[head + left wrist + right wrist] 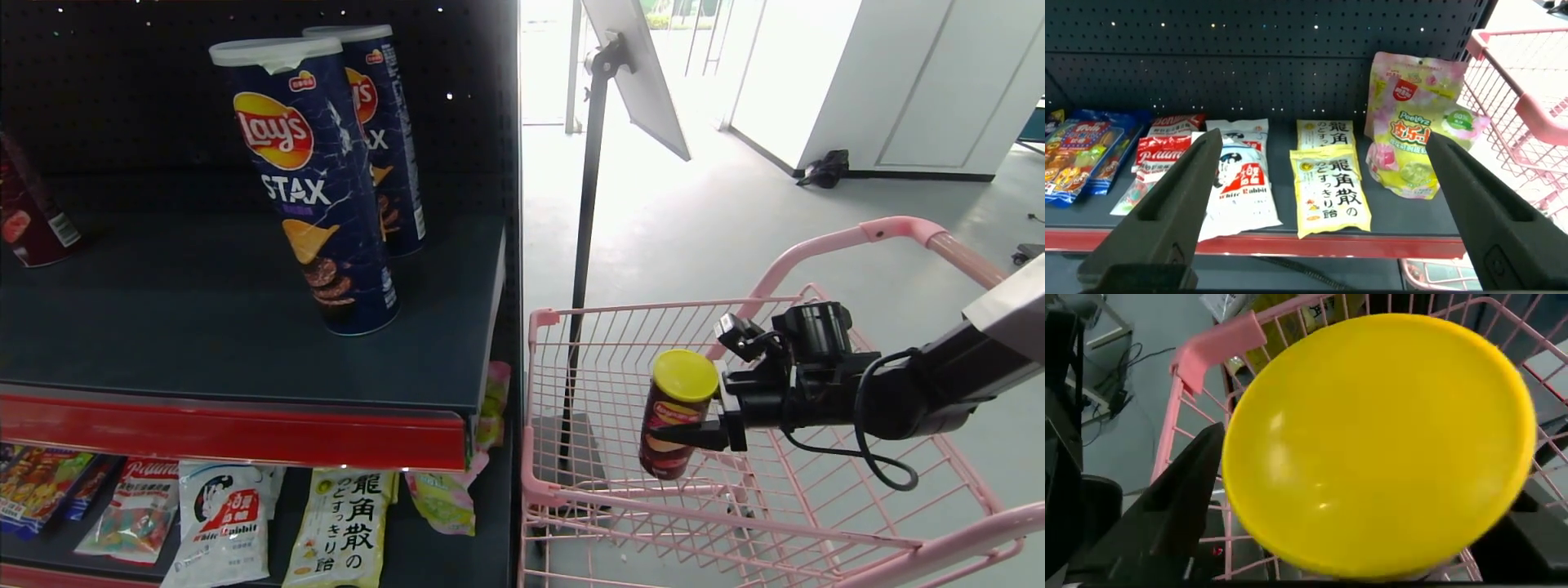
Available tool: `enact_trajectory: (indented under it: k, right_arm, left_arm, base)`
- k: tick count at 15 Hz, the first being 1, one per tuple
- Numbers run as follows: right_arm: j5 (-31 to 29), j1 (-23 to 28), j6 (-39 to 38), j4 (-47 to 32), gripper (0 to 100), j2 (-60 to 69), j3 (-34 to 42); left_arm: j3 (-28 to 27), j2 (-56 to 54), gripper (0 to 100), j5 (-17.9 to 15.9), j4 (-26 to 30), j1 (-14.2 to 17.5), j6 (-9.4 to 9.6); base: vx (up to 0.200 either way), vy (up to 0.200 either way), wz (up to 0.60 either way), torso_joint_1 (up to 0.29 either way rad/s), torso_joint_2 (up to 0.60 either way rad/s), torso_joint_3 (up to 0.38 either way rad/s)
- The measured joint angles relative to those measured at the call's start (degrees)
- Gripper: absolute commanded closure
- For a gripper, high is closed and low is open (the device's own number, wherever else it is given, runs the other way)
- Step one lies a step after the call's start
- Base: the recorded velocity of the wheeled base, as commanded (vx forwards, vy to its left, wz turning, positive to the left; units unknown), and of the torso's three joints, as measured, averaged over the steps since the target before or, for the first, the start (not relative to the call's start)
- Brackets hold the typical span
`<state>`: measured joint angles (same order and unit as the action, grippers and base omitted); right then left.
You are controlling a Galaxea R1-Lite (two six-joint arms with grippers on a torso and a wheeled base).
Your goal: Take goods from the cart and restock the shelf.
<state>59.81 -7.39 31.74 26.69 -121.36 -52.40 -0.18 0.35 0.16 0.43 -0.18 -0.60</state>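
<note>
My right gripper [694, 429] is open around a dark red chip can with a yellow lid [676, 411], upright above the pink cart [816, 523]. That yellow lid [1380, 441] sits between the dark fingers [1167, 514] in the right wrist view. Two tall blue chip cans [314, 180] stand on the dark upper shelf [204, 327]. My left gripper [1323, 212] is open in front of the lower shelf [1290, 237], with nothing between its fingers.
Snack bags lie on the lower shelf: a white bag [1237, 184], two yellow bags [1331, 188] and a pink-green bag [1417, 122]. A dark red can [28, 216] stands at the upper shelf's left. A sign stand [596, 163] rises behind the cart.
</note>
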Motion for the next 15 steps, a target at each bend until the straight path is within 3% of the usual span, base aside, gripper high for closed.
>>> enact_trajectory:
  k: [9, 15]
  right_arm:
    - [0.0, -0.6, -0.5, -0.5, 100, 1.2, -0.5]
    - [2.9, 1.6, -8.5, -0.6, 100, 17.7, 0.5]
  left_arm:
    - [0.0, 0.0, 0, 0.0, 0.0, 0.0, 0.0]
    - [0.0, 0.0, 0, 0.0, 0.0, 0.0, 0.0]
  base:
    - [0.0, 0.0, 0.0, 0.0, 0.0, 0.0]
    - [0.0, 0.0, 0.0, 0.0, 0.0, 0.0]
